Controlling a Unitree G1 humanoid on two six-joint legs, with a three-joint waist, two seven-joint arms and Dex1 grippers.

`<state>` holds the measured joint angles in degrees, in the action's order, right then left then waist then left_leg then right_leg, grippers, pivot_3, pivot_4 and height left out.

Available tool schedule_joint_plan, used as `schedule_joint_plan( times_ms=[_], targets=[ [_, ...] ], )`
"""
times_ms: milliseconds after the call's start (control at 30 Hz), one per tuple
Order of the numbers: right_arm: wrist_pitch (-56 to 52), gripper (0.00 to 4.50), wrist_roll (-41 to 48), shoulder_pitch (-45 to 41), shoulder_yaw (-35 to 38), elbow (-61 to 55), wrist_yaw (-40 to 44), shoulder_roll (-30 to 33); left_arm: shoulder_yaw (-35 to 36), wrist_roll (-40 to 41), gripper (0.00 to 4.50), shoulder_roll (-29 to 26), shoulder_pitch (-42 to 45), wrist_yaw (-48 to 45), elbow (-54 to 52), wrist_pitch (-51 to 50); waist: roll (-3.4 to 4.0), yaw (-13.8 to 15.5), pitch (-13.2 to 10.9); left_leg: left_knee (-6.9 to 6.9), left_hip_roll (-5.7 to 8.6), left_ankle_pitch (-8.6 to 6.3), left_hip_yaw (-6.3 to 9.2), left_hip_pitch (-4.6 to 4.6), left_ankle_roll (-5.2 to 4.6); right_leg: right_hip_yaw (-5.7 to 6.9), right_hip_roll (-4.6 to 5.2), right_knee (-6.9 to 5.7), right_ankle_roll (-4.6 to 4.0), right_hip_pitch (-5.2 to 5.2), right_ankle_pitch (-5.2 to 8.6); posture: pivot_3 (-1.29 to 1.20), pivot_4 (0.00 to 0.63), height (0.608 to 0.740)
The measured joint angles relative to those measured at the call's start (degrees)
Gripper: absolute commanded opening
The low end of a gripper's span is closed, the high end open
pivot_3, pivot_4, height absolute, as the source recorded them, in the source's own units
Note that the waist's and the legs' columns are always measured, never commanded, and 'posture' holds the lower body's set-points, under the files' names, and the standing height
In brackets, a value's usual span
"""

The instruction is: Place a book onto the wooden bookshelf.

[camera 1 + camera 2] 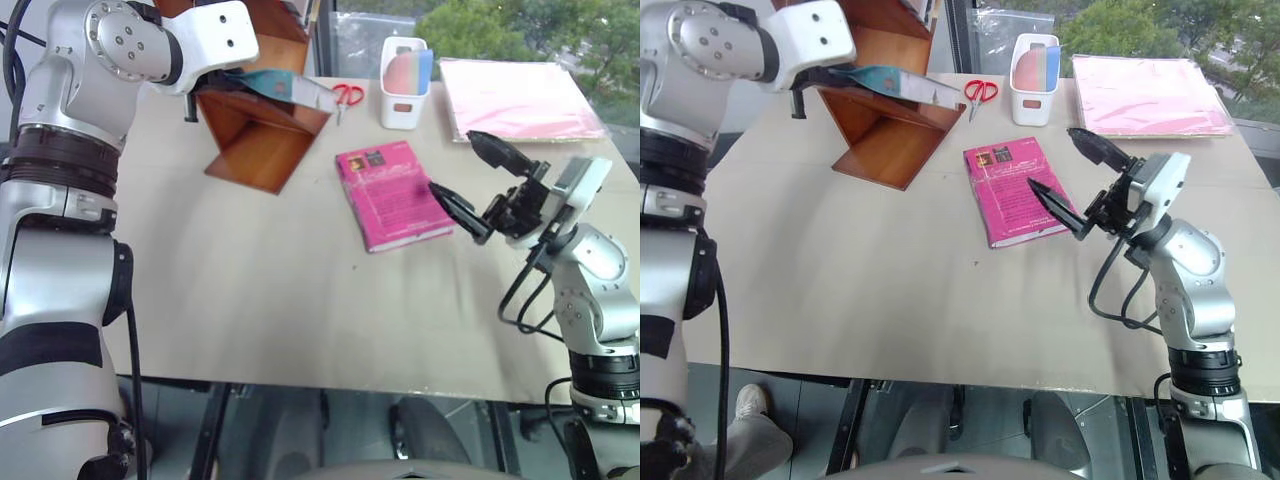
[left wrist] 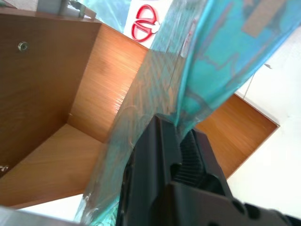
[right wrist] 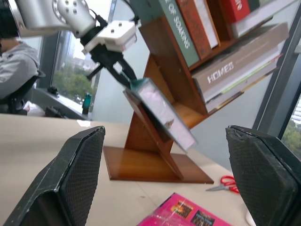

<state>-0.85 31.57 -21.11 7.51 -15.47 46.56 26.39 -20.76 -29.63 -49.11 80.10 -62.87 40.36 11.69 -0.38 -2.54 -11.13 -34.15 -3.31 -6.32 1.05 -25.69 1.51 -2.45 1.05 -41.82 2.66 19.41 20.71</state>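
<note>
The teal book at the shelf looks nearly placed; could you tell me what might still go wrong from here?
1. The book leans on a sloped board of the wooden bookshelf with its lower end overhanging; once the left gripper lets go, it may slide off.
2. It could then drop toward the red scissors on the table.
3. Pulling back, the gripper's fingers might drag the book's glossy cover along.
</note>
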Motion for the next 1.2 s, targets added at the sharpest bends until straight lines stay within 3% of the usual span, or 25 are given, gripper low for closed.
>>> schedule_joint_plan(
  times_ms=[200,433,633,700,800,933,1033,1200],
  targets=[
    [-0.2,4.22,0.5,0.5,0.4,-0.2,0.4,0.3,1.7,2.7,4.19,-1.4,-3.4,-1.3,-3.4,-1.3,-0.11,0.1,-0.1,0.06,0.00,-0.01,-0.09,-0.32,-0.01,-0.05,0.03,0.09,-0.02,0.30,-0.01,0.00,0.150,0.740],
    [-0.4,4.22,0.3,0.3,0.1,0.3,0.6,0.3,9.8,12.3,4.19,-6.7,-12.2,-1.2,-10.2,5.1,-0.23,0.1,-0.1,0.19,-0.01,-0.03,-0.14,-0.40,-0.01,-0.05,0.06,0.29,-0.04,0.35,-0.02,0.00,0.150,0.740],
    [-1.8,4.22,0.1,-0.5,-0.7,1.0,1.5,0.7,19.4,23.2,4.19,-6.8,-22.7,1.6,-22.8,5.3,-0.31,0.7,-0.2,0.13,0.00,-0.03,-0.08,-0.42,-0.01,0.04,0.11,0.29,-0.03,0.31,-0.02,0.00,0.150,0.740],
    [-3.4,4.22,0.2,-0.5,-1.2,1.0,1.8,1.3,23.5,25.9,4.19,-4.6,-26.7,6.1,-28.9,4.1,-0.31,0.8,-0.2,0.10,0.00,-0.04,-0.07,-0.40,-0.03,0.04,0.13,0.25,-0.03,0.27,-0.03,0.00,0.150,0.740],
    [-6.1,4.22,-0.4,-0.2,-2.9,0.7,1.8,2.4,28.0,33.5,4.19,3.9,-34.0,13.2,-41.7,-5.7,-0.33,1.1,-0.2,0.04,0.02,-0.05,-0.02,-0.32,-0.04,0.10,0.17,0.18,-0.02,0.15,-0.03,0.00,0.150,0.740],
    [-11.4,4.22,-4.1,3.4,-5.6,0.1,0.9,6.2,30.7,50.0,4.19,13.6,-46.2,19.9,-56.1,-25.3,-0.37,0.9,-0.1,0.02,0.02,-0.05,-0.01,-0.29,-0.05,0.06,0.16,0.19,-0.02,0.09,-0.03,0.00,0.150,0.740],
    [-15.4,4.22,-6.4,7.3,-6.7,-0.4,-0.1,9.0,30.7,56.0,4.19,16.7,-57.3,22.1,-61.1,-33.7,-0.36,0.4,-0.1,0.06,0.02,-0.05,-0.01,-0.27,-0.05,0.02,0.13,0.19,-0.03,0.12,-0.03,0.00,0.150,0.740],
    [-19.1,4.22,-7.9,14.3,-3.7,-4.6,-1.1,14.6,32.3,57.9,4.19,15.3,-71.3,19.8,-62.3,-35.1,-0.37,0.4,-0.1,0.09,0.02,-0.07,-0.03,-0.22,-0.04,0.01,0.16,0.26,-0.04,0.07,-0.02,0.00,0.150,0.740]
  ],
)
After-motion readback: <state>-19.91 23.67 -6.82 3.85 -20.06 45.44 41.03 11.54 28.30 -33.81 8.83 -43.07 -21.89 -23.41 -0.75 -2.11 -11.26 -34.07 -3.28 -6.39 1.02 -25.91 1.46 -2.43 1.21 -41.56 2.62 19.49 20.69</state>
